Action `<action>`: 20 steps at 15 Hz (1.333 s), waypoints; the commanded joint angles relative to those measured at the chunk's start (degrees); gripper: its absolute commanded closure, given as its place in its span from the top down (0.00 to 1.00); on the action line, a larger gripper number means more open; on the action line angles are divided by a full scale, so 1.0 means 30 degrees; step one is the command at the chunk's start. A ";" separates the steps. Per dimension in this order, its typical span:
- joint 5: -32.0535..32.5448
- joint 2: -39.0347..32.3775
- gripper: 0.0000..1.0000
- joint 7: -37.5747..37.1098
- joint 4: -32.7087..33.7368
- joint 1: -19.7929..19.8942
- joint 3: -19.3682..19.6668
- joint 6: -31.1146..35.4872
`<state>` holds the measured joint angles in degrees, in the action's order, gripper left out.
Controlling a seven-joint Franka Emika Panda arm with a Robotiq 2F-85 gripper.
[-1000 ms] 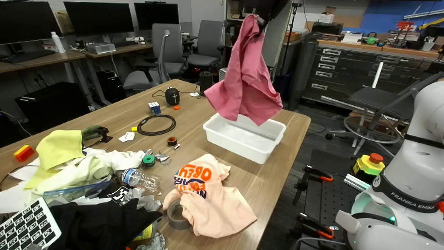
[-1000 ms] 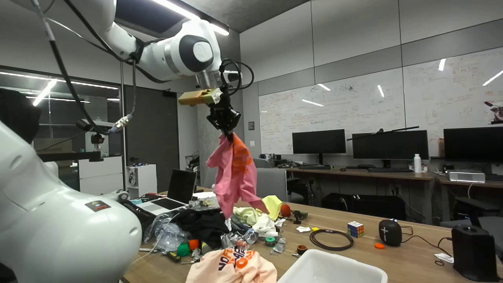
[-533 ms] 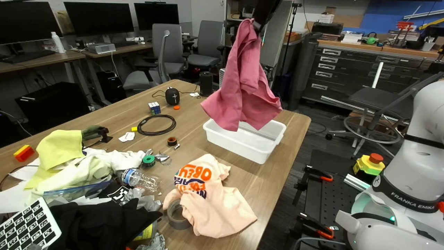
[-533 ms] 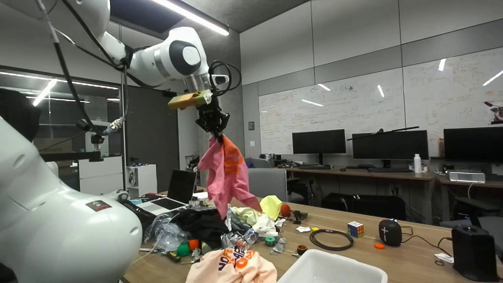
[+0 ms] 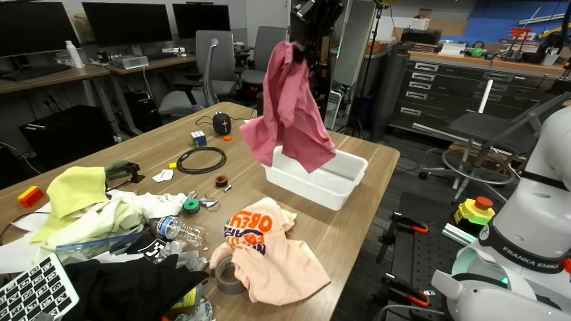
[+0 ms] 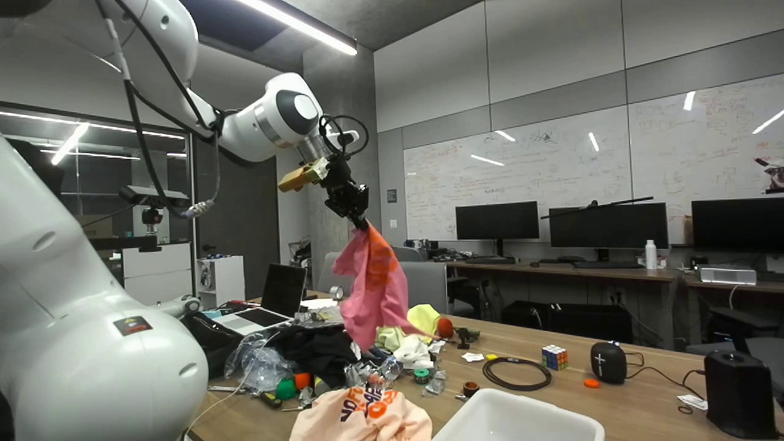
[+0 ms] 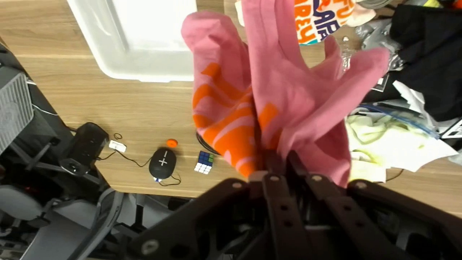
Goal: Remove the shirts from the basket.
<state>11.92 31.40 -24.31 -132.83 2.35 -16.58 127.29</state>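
Note:
My gripper (image 5: 299, 54) is shut on the pink shirt (image 5: 290, 111) with orange print and holds it hanging in the air above the table. In the wrist view the fingertips (image 7: 283, 160) pinch the pink cloth (image 7: 278, 72); the shirt (image 6: 376, 294) also hangs below the gripper (image 6: 361, 224). The white basket (image 5: 303, 186) stands on the table; the shirt hides part of it, and its visible inside is bare. It also shows in the wrist view (image 7: 108, 68). A peach shirt (image 5: 285, 272) with orange and blue letters lies crumpled on the table beside the basket, partly on a tape roll.
A cluttered pile with a yellow cloth (image 5: 76, 191), black cloth (image 5: 129, 285), a plastic bottle (image 5: 183, 229) and a laptop (image 6: 285, 291) covers one table end. A cable coil (image 5: 201, 171), puzzle cube (image 5: 198, 139) and black speaker (image 5: 221, 124) lie farther along.
My gripper has come lower and tilted, carrying the pink shirt; in an exterior view both have shifted left toward the basket's edge. The basket and the peach shirt have not moved.

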 commanded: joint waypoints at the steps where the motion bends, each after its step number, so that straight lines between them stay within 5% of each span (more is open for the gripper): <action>1: 0.0947 -0.0789 0.44 -0.0730 0.0726 0.0292 -0.0111 -0.0592; 8: 0.0913 -0.0436 0.97 0.0810 -0.0079 -0.0143 0.1093 -0.2992; 16: -0.0366 0.1549 1.00 0.9975 -0.0685 -0.0953 0.5642 -1.2244; 20: -0.0357 0.3032 1.00 1.1416 -0.0796 -0.0788 0.6801 -1.4882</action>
<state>11.41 36.50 6.79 -134.72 0.23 2.04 86.61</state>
